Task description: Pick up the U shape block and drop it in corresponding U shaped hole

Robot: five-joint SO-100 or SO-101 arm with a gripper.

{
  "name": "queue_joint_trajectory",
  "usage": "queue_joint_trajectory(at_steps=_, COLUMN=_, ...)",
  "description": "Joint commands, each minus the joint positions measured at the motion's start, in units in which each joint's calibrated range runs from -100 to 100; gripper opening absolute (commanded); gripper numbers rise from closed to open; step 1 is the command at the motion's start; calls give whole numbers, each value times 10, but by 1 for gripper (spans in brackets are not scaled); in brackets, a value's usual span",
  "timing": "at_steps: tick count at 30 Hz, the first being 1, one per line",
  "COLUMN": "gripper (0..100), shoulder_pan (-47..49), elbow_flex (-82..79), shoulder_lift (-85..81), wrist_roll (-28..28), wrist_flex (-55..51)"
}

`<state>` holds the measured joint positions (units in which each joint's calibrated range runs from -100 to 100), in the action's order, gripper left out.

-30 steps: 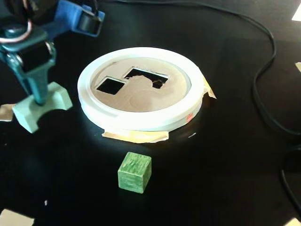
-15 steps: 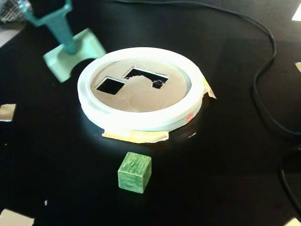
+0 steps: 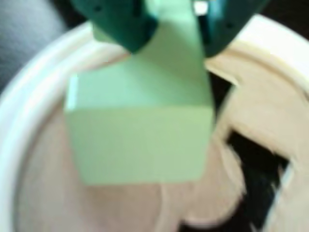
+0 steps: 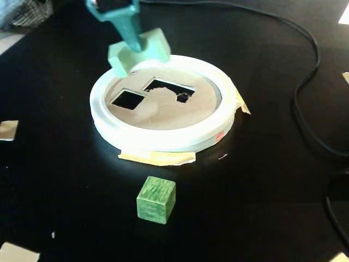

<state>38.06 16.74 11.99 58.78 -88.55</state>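
Where black table spreads, cable snakes right.

U shape block over ring's far-left rim | U shaped hole right of square cutout | cube in front

The wrist view is heavily blurred: the U shape block fills the middle of the frame, its notch unseen, and the gripper is cropped at the top edge. The U shaped hole is partly hidden.
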Motion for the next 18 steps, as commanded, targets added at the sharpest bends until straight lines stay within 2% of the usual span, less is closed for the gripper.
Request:
queue_joint_trajectory(at_steps=1, gripper=1, shoulder_pan=28, elbow_flex=111, shoulder_lift=52, wrist_roll=44, wrist_flex=-5)
queue_joint_trajectory(at_steps=8, gripper=1, shoulder_pan=108, elbow_flex=115, shoulder_lift=102, wrist_roll=122, wrist_flex=9)
queue_joint_trajectory(at_steps=13, gripper=1, shoulder_pan=109, elbow_flex=143, shoulder_lift=164, wrist_roll=123, wrist_flex=86)
queue_joint_trajectory(at_steps=18, gripper=1, shoulder_pan=93, elbow_flex=167, shoulder_lift=190, wrist_roll=118, wrist_flex=90)
